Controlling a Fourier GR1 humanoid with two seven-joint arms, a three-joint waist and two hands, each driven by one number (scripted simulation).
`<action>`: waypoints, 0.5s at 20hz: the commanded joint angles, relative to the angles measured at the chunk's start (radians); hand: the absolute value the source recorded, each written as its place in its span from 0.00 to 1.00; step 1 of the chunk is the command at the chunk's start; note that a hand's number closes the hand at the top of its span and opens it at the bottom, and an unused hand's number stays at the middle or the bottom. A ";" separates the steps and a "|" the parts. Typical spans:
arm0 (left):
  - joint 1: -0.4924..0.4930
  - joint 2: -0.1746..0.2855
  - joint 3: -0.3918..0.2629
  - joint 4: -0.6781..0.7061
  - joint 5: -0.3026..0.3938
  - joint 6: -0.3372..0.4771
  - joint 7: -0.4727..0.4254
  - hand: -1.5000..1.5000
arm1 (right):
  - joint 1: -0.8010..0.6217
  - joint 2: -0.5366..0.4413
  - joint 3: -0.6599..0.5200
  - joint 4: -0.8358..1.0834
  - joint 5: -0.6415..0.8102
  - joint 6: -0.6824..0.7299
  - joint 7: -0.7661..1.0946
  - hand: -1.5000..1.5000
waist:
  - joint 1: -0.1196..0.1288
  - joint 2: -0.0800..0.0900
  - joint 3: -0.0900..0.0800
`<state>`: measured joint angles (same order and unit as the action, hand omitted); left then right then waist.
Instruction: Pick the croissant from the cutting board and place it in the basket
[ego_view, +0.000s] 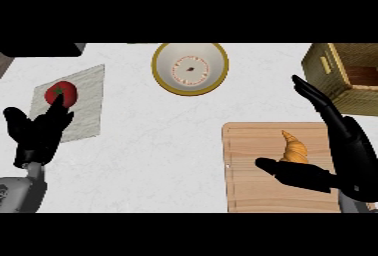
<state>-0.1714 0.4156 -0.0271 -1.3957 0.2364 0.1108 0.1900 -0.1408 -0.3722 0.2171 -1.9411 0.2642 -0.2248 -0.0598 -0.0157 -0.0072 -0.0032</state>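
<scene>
Croissant (295, 149) lies on the cutting board (251, 150) near its top edge, four o'clock, right hand (351, 160) spread wide around it. Basket (325, 65) at two o'clock, table (162, 150) open leftward. Left hand (33, 137) rests open at nine.

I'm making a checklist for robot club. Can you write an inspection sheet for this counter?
Surface: white counter, marbled.
Job's things: croissant lies on the cutting board; basket at far right.
Clutter: tomato on a grey mat; yellow-rimmed bowl.
Hands: right hand open by the croissant, not curled round it; left hand open, resting at left.
Cables: nothing seen.
Surroundings: dark object at the top left corner.
</scene>
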 joint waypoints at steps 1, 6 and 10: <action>0.038 0.010 0.017 -0.013 0.007 -0.006 -0.006 0.50 | -0.014 -0.126 -0.021 -0.119 0.084 0.085 0.323 0.00 | -0.003 -0.008 -0.004; 0.021 0.029 0.030 -0.006 0.003 -0.010 -0.004 0.50 | -0.028 -0.334 -0.123 -0.127 0.233 0.214 0.584 0.00 | -0.032 -0.011 -0.008; -0.017 0.001 0.009 0.007 -0.018 0.003 -0.006 0.50 | -0.122 -0.409 -0.222 -0.207 0.118 0.387 0.855 0.00 | -0.015 0.000 -0.002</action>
<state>-0.1521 0.4262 -0.0128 -1.4020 0.2348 0.1032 0.1844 -0.2021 -0.6906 0.0685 -2.1006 0.4195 0.0294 0.5773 -0.0338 -0.0132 -0.0076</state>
